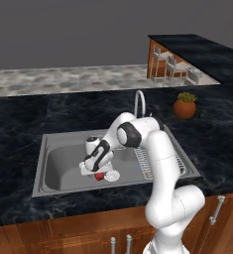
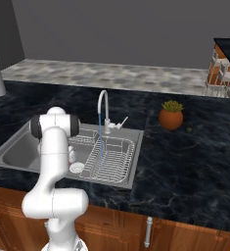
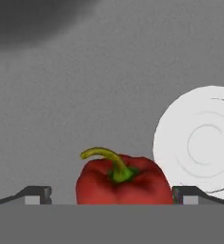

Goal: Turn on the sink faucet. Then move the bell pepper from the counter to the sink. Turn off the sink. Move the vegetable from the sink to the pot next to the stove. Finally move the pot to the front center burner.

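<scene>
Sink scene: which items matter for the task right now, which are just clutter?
Task items:
- bell pepper, on the basin floor between the open gripper fingers
- sink
- faucet, water running

Bystanders:
- dish rack in the sink
- drain beside the pepper
- potted plant on the counter

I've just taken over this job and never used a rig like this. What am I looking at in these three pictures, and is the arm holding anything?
It is a white robot arm on a driving base. Two pictures come from cameras behind the arm, left and right; the third looks along its hand.

The arm reaches down into the grey steel sink. A red bell pepper with a green stem lies on the sink floor beside the round white drain. The gripper is open, its fingertips either side of the pepper, not closed on it. Water runs from the curved faucet. A potted plant stands on the dark counter.
</scene>
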{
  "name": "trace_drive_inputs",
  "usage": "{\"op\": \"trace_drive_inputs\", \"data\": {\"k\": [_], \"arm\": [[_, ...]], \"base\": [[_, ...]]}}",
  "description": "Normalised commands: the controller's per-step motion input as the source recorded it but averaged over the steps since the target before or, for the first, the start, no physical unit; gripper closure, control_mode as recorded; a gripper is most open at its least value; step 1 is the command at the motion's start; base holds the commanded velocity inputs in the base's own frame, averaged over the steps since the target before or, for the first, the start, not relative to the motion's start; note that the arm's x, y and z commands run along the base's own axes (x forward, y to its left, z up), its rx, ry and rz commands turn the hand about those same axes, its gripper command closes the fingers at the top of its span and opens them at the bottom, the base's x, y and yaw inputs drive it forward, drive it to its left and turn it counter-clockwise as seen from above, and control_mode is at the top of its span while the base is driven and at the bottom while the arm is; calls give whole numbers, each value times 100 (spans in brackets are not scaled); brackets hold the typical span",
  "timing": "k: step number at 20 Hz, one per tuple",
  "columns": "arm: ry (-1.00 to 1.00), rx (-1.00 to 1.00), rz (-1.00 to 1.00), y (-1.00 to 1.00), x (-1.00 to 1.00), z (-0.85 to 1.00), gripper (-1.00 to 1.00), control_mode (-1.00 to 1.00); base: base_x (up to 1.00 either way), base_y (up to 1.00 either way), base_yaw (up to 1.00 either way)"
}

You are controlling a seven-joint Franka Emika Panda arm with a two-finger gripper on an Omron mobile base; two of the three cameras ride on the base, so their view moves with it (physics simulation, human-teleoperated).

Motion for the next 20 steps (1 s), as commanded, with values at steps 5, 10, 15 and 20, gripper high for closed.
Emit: {"op": "trace_drive_inputs", "data": {"k": [5, 10, 15, 20], "arm": [[-3, 2, -2, 6, 0, -31, -100, -100], [-11, 0, -3, -12, 0, -3, -100, -100], [-14, -1, -3, 0, -11, 45, -100, -100], [-13, 0, -5, 0, -37, 59, -100, -100]], "base": [[0, 0, 0], [0, 0, 0], [0, 0, 0], [0, 0, 0]]}}
